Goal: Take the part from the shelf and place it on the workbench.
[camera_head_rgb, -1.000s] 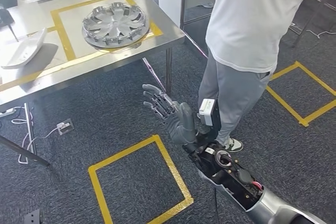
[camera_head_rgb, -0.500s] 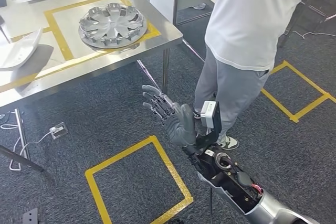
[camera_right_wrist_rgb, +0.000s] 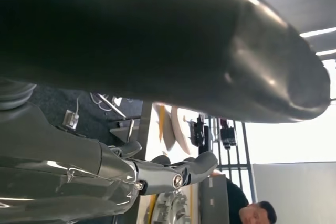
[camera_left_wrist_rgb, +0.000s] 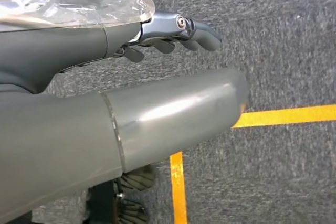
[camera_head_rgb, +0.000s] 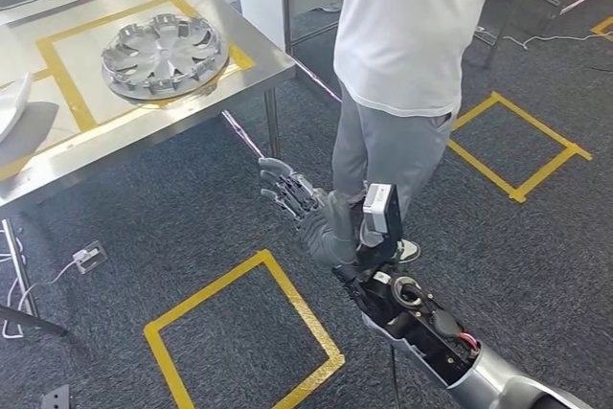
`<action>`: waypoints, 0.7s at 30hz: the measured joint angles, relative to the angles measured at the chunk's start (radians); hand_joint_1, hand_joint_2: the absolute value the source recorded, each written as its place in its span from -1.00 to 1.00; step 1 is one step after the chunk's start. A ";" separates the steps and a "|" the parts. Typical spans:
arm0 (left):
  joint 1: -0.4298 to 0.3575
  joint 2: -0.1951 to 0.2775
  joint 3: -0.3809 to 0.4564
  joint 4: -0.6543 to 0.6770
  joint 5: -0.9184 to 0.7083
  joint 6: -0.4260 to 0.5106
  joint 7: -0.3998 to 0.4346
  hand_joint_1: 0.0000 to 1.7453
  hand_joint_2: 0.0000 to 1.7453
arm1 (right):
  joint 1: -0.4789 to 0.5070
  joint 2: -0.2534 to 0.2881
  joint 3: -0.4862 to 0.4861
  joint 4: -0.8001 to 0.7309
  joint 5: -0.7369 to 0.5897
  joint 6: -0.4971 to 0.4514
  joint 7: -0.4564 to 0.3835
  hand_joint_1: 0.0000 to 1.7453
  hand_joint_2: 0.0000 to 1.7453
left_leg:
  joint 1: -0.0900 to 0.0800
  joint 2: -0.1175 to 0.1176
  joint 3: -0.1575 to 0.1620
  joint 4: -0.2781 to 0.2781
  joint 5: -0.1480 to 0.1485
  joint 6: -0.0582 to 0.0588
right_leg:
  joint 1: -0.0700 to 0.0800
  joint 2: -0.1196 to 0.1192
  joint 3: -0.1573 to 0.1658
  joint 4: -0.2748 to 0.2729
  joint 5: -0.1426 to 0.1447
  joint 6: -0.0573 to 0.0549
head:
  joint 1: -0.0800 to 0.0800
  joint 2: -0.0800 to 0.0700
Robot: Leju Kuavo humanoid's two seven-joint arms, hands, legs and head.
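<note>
A silver wheel cover [camera_head_rgb: 163,55] lies flat inside a yellow tape frame on the steel workbench [camera_head_rgb: 94,141] at the upper left of the head view. My right hand [camera_head_rgb: 310,213] is raised over the carpet, right of the bench and well apart from the wheel cover, fingers stretched out and holding nothing. Its spread fingers [camera_right_wrist_rgb: 190,169] also appear in the right wrist view. In the left wrist view my left hand [camera_left_wrist_rgb: 174,108] hangs over the carpet, thumb and fingers [camera_left_wrist_rgb: 198,32] apart, empty.
A person [camera_head_rgb: 405,35] in a white shirt and grey trousers stands just beyond my right hand. A white curved part [camera_head_rgb: 11,102] lies on the bench's left end. Yellow tape squares [camera_head_rgb: 238,332] [camera_head_rgb: 517,146] mark the carpet. A power socket [camera_head_rgb: 85,256] lies under the bench.
The whole picture has slid left, so the camera has turned right. My right hand keeps the same outstretched pose. The person has stayed in about the same place by the bench.
</note>
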 joint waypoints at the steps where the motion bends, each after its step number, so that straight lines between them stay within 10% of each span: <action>1: 0.001 0.000 0.000 0.000 0.000 0.000 0.000 -1.00 -1.00 | 0.001 0.000 0.000 0.001 0.000 0.000 0.000 -1.00 -1.00 | 0.002 0.000 0.006 -0.013 0.017 -0.001 | 0.000 0.006 0.000 0.000 0.000 0.001 | 0.000 0.000; 6: -0.004 0.001 0.000 0.000 0.000 0.000 0.000 -1.00 -1.00 | -0.003 0.000 0.000 0.002 0.000 0.001 0.000 -1.00 -1.00 | 0.011 -0.031 0.141 -0.288 0.132 0.005 | 0.003 0.032 -0.007 0.011 -0.003 0.020 | -0.002 0.000; 10: -0.006 -0.002 0.000 0.000 -0.001 0.000 0.000 -1.00 -1.00 | -0.005 0.000 0.000 0.004 0.000 0.002 0.001 -1.00 -1.00 | 0.009 -0.020 0.144 -0.299 0.133 0.029 | -0.002 0.035 -0.020 0.030 -0.016 0.042 | 0.004 0.000; 14: -0.006 -0.001 0.000 0.000 -0.002 0.000 0.000 -1.00 -1.00 | -0.011 0.000 -0.001 0.006 0.000 0.002 0.001 -1.00 -1.00 | 0.007 0.001 0.146 -0.302 0.133 0.045 | -0.005 -0.001 -0.127 0.267 -0.134 0.056 | 0.019 0.000; 16: -0.006 -0.001 0.000 0.000 -0.003 0.000 0.000 -1.00 -1.00 | -0.010 0.000 0.000 0.009 0.000 0.002 0.001 -1.00 -1.00 | 0.006 0.010 0.148 -0.302 0.131 0.045 | -0.006 -0.005 -0.147 0.311 -0.132 0.058 | 0.020 0.000; 21: -0.008 -0.003 0.000 0.000 -0.005 0.000 -0.001 -1.00 -1.00 | -0.016 0.000 0.000 0.013 0.000 0.002 0.001 -1.00 -1.00 | 0.001 0.026 0.160 -0.301 0.123 0.031 | 0.004 -0.034 -0.010 0.032 -0.012 0.037 | 0.022 0.000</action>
